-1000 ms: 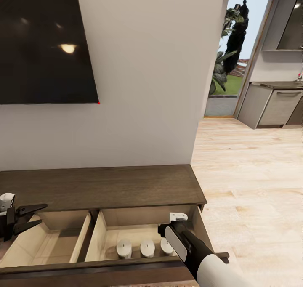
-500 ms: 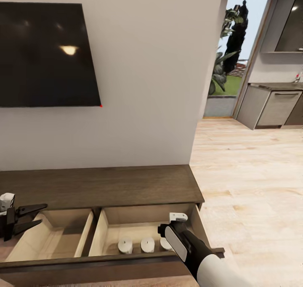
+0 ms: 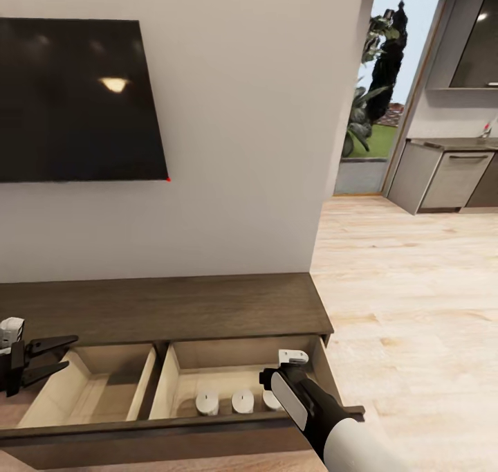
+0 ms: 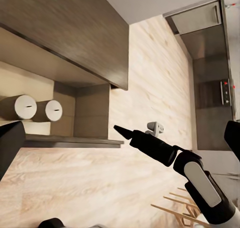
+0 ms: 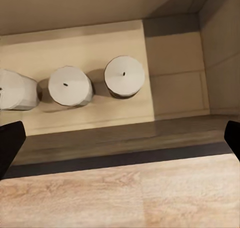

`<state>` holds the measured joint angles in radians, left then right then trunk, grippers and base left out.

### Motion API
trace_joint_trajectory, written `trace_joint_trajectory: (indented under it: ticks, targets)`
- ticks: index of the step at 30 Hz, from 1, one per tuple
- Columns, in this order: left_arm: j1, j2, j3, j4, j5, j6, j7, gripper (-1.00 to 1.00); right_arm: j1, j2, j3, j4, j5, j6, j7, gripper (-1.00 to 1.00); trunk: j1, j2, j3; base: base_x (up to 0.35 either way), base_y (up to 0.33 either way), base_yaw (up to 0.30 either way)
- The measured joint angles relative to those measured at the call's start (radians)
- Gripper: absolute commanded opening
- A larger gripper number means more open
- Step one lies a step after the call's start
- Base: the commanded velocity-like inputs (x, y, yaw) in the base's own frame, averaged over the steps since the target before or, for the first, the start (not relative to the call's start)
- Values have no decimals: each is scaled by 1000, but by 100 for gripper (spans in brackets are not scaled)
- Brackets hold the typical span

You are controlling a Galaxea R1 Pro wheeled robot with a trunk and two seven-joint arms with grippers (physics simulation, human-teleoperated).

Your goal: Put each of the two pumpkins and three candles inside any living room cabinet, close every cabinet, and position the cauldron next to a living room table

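The long dark-brown cabinet [image 3: 173,306] stands against the wall with its wide drawer [image 3: 166,434] pulled out. Three white candles stand in a row in the drawer's right compartment [image 5: 124,76] [image 5: 69,85] [image 5: 15,90]; in the head view two are plain [image 3: 207,403] [image 3: 242,401] and my arm partly hides the third. My right gripper [image 3: 268,382] hangs open just above them, empty. My left gripper [image 3: 63,354] is open and empty over the drawer's left compartment [image 3: 104,389]. The pumpkins, cauldron and table are out of view.
A black TV [image 3: 69,98] hangs on the white wall above the cabinet. To the right runs pale wood floor [image 3: 415,320] toward a garden doorway [image 3: 380,91] and grey kitchen cupboards [image 3: 449,178].
The whole head picture has shifted a little, so the camera moved. Both grippers keep their pose and opening, and the candles stay where they were.
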<state>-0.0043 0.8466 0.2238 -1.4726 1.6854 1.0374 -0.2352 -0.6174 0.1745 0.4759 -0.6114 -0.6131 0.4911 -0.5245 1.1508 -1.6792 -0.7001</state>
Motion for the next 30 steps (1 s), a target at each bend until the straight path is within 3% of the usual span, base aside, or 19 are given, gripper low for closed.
trace_joint_trajectory:
  ticks: [13,30]
  targets:
    - [0,0,-1,0,0,0,0,100,0,0,3,0,0,1,1,100,-50,91,41,-10,0,0]
    - [0,0,-1,0,0,0,0,100,1,0,5,0,1,-1,3,100,-114,210,94,-196,0,0]
